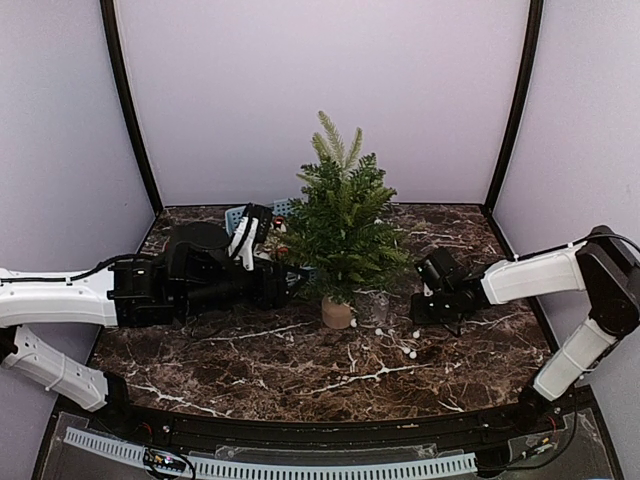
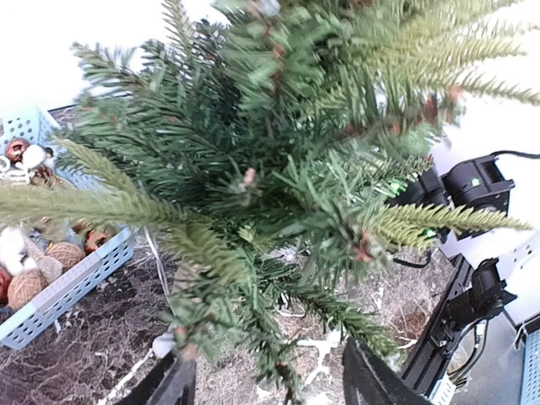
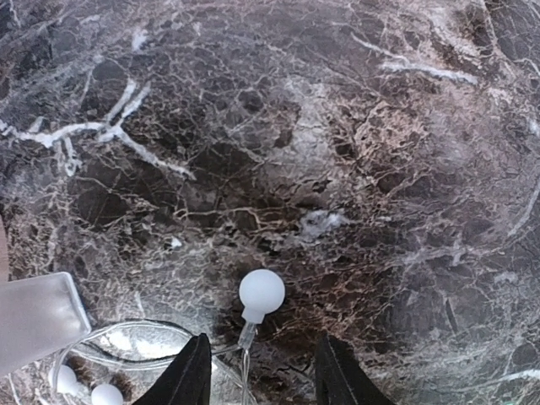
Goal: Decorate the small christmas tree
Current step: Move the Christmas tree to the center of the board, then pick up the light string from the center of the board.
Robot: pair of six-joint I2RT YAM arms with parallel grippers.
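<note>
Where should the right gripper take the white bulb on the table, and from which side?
Probably at the clear neck just under the bulb, where the wire joins: the round bulb may slip. Come from above, as it lies flat on the table, with the right gripper astride the wire.

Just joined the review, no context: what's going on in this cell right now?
Two arms work around a small green artificial Christmas tree on a pale wooden base, standing on the dark marble table. The left gripper is open under the tree's lower branches, holding nothing. The right gripper is open low over the table, with a round white bulb of a clear-wired light string just ahead of it. A light-blue plastic basket of ornaments sits left of the tree.
</note>
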